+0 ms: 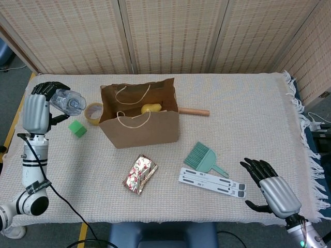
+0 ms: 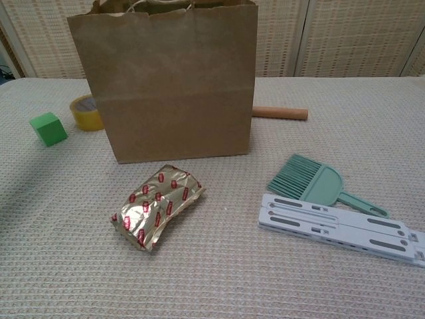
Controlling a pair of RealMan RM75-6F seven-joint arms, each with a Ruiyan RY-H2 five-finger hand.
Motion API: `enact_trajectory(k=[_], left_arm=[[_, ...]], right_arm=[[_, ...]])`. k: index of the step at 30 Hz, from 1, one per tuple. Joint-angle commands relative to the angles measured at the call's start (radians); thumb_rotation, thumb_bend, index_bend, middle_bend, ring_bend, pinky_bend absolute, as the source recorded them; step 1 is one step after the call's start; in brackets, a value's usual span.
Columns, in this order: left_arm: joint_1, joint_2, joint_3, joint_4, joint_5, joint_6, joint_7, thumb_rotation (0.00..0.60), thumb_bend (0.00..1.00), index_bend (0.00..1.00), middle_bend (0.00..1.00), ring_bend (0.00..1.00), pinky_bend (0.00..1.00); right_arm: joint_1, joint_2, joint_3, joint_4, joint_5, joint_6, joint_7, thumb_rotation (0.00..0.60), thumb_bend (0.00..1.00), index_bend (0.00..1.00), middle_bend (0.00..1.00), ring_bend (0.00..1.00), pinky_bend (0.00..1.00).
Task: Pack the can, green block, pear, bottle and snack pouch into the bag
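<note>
An open brown paper bag stands mid-table with a yellow pear inside it. My left hand is raised high at the far left and grips a clear plastic bottle, held level above the table to the left of the bag. The green block lies below that hand. In front of the bag lies the gold snack pouch. My right hand hovers open at the front right, holding nothing. I see no can.
A roll of yellow tape lies against the bag's left side. A wooden stick pokes out at its right. A green hand brush and a grey folding stand lie front right.
</note>
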Motion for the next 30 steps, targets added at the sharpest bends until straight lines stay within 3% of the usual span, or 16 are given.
enact_trajectory(k=[1, 6, 11, 18, 22, 25, 26, 28, 30], left_arm=[[-0.004, -0.007, -0.135, -0.226, -0.136, -0.030, -0.093, 0.600, 0.71, 0.60, 0.66, 0.63, 0.75], [-0.046, -0.038, -0.172, -0.317, -0.161, -0.046, -0.078, 0.600, 0.71, 0.61, 0.66, 0.63, 0.75], [-0.118, -0.110, -0.177, -0.269, -0.147, -0.060, -0.032, 0.600, 0.71, 0.61, 0.66, 0.63, 0.75], [-0.186, -0.210, -0.143, -0.165, -0.166, -0.105, 0.021, 0.600, 0.70, 0.60, 0.65, 0.63, 0.75], [-0.204, -0.220, -0.102, -0.137, -0.195, -0.175, 0.065, 0.600, 0.66, 0.57, 0.62, 0.60, 0.73], [-0.210, -0.202, -0.063, -0.146, -0.221, -0.239, 0.112, 0.600, 0.52, 0.39, 0.43, 0.41, 0.56], [-0.213, -0.192, -0.054, -0.156, -0.236, -0.260, 0.130, 0.600, 0.46, 0.27, 0.28, 0.27, 0.42], [-0.215, -0.180, -0.048, -0.167, -0.253, -0.280, 0.145, 0.600, 0.42, 0.13, 0.12, 0.11, 0.27], [-0.216, -0.163, -0.038, -0.173, -0.256, -0.303, 0.157, 0.600, 0.41, 0.04, 0.03, 0.05, 0.22]], right_arm=[[0.001, -0.001, 0.000, 0.000, 0.001, -0.003, -0.001, 0.600, 0.10, 0.00, 0.00, 0.00, 0.00], [0.004, -0.002, 0.000, 0.003, 0.006, -0.009, -0.004, 0.600, 0.10, 0.00, 0.00, 0.00, 0.00], [0.006, -0.005, -0.002, 0.005, 0.008, -0.017, -0.010, 0.600, 0.10, 0.00, 0.00, 0.00, 0.00], [0.009, -0.004, 0.002, 0.005, 0.018, -0.019, -0.008, 0.600, 0.10, 0.00, 0.00, 0.00, 0.00], [0.011, -0.004, 0.004, 0.007, 0.023, -0.021, -0.006, 0.600, 0.10, 0.00, 0.00, 0.00, 0.00], [0.014, -0.004, 0.007, 0.010, 0.033, -0.026, -0.004, 0.600, 0.10, 0.00, 0.00, 0.00, 0.00], [0.016, -0.005, 0.007, 0.011, 0.037, -0.029, -0.004, 0.600, 0.10, 0.00, 0.00, 0.00, 0.00], [0.017, -0.006, 0.008, 0.012, 0.040, -0.032, -0.005, 0.600, 0.10, 0.00, 0.00, 0.00, 0.00], [0.019, -0.007, 0.008, 0.013, 0.042, -0.035, -0.007, 0.600, 0.10, 0.00, 0.00, 0.00, 0.00]])
